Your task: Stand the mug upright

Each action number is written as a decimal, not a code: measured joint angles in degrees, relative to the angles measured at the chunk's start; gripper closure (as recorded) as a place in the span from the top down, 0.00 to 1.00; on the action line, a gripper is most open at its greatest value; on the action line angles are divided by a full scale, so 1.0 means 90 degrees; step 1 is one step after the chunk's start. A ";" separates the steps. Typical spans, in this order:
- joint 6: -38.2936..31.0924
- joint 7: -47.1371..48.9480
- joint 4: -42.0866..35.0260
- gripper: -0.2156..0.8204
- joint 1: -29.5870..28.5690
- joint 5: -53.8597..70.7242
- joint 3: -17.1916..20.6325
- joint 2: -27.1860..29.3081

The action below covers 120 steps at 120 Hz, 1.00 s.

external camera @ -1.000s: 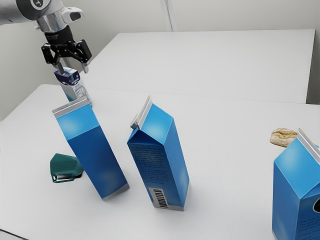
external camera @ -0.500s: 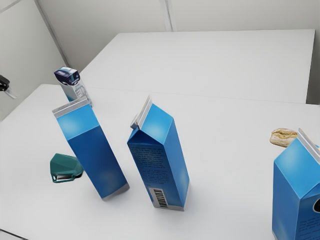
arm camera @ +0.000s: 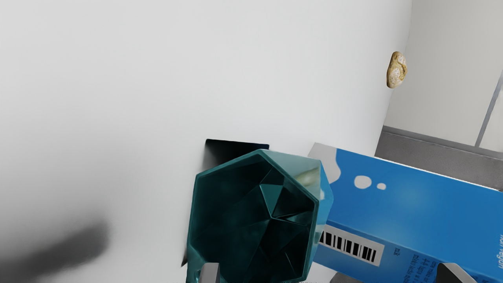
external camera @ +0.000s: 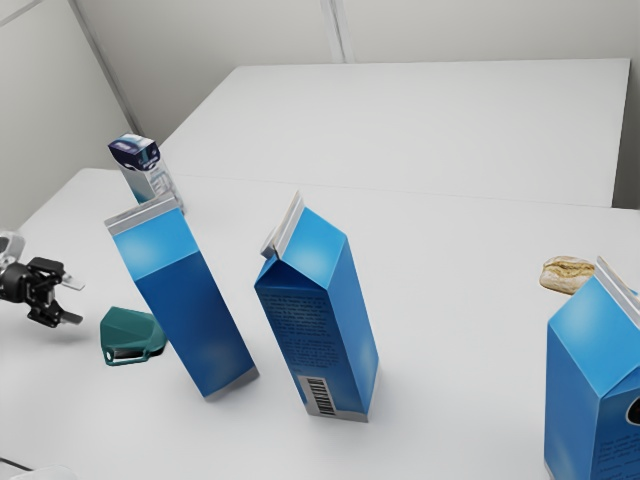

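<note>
The gripper [external camera: 76, 302] is low over the table at the exterior view's left, its fingers apart and pointing toward the dark teal mug [external camera: 130, 334], which lies on its side a short distance away. In the wrist view the open gripper [arm camera: 328, 272] has one fingertip in front of the lower edge of the mug [arm camera: 251, 220], whose faceted mouth faces the camera. The other fingertip appears in front of a blue carton. No grip on the mug is seen.
Right beside the mug a blue carton [external camera: 195, 315] stands, also seen as a carton [arm camera: 412, 204]. Another blue carton [external camera: 325, 320] is near it, a third carton [external camera: 590, 390] at the exterior view's right, by a bread-like item [external camera: 566, 274]. A small box [external camera: 145, 170] stands farther back.
The gripper has gone from above the small box, past the exterior view's left edge, and down to the table near the mug. The mug and cartons have not moved.
</note>
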<state>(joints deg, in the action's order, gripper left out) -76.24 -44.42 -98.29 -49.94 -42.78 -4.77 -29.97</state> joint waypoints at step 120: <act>-0.0567 -0.2217 -0.1895 0.46 0.0262 -0.0599 0.0243 0.0863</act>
<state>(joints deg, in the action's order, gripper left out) -81.35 -64.37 -115.35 -47.58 -48.17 -2.58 -22.20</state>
